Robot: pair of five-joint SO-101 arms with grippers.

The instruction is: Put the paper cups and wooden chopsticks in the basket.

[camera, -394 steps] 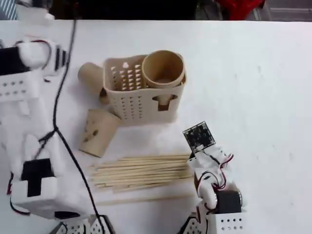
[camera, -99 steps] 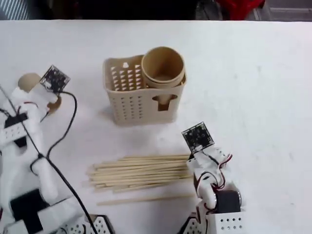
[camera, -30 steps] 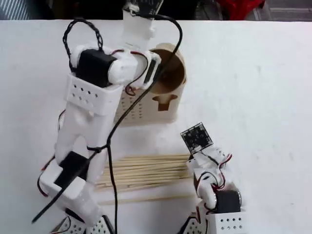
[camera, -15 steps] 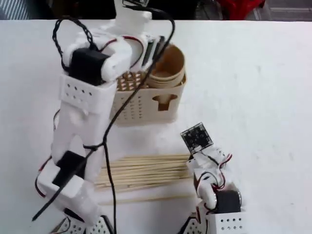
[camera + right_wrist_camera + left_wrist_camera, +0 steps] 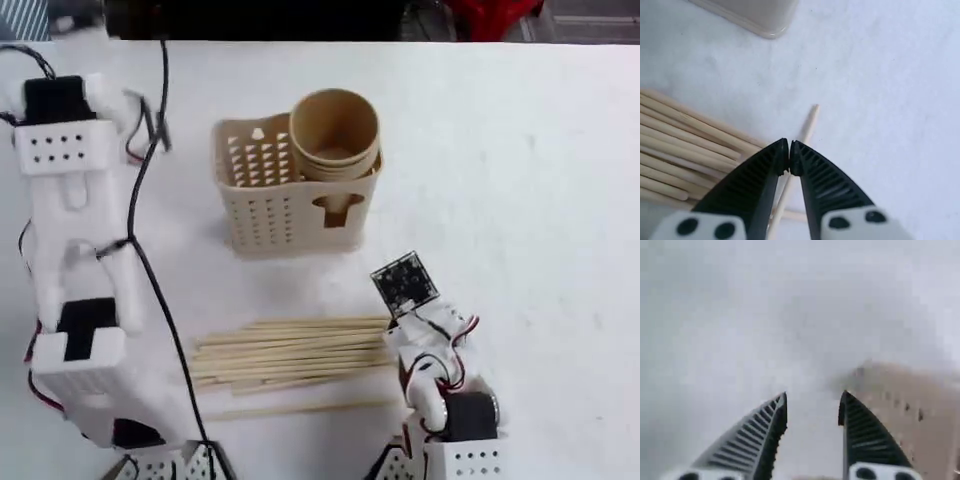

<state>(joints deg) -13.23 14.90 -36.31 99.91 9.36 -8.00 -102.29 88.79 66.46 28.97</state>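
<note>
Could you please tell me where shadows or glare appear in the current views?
High view: the table is brightly, evenly lit, with a faint soft shadow at the foot of the basket. Right wrist view: a thin shadow along the stray chopstick, no glare on the right end effector. Left wrist view: the table looks dimmer, darkest beside the basket.

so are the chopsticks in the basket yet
Out: the chopsticks lie in a pile on the table, apart from the basket.

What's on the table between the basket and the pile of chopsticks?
Nothing: the high view shows bare white table between the basket and the wooden chopsticks.
</note>
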